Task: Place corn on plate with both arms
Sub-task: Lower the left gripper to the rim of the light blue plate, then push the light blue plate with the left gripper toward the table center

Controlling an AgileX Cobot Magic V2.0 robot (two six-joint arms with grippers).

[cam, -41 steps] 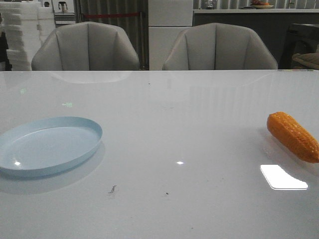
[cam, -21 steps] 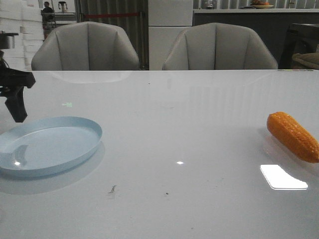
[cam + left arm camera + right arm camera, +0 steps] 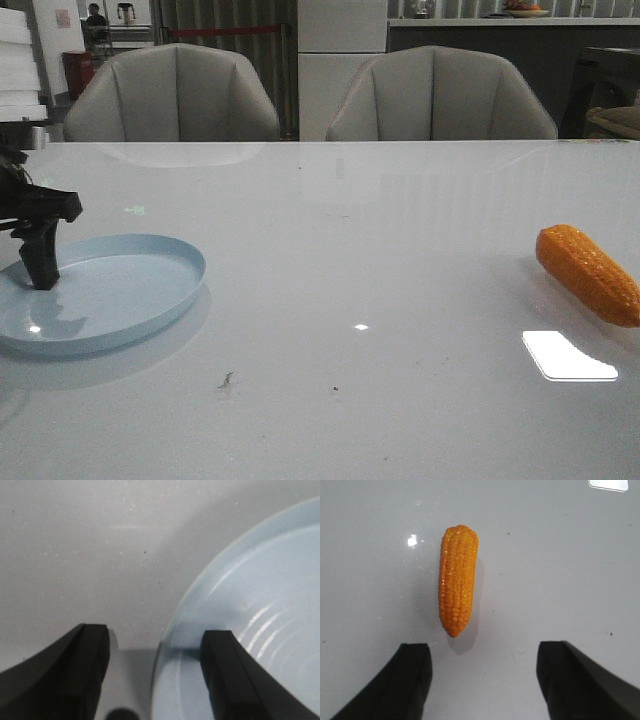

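The pale blue plate (image 3: 100, 290) lies on the white table at the front left. My left gripper (image 3: 38, 262) is open and straddles the plate's rim (image 3: 172, 630), with one finger (image 3: 227, 670) over the plate and the other (image 3: 82, 665) over the table. The orange-yellow corn (image 3: 588, 272) lies on the table at the far right edge of the front view. In the right wrist view the corn (image 3: 457, 579) lies just beyond my open, empty right gripper (image 3: 484, 652), its pointed end toward the fingers. The right arm does not show in the front view.
Two grey chairs (image 3: 172, 95) (image 3: 440, 95) stand behind the table's far edge. A bright light reflection (image 3: 568, 356) lies on the table just in front of the corn. Small dark specks (image 3: 226, 379) mark the front middle of the table.
My left gripper has come in from the left edge and dropped down onto the plate's left rim. The corn and the plate have not moved.
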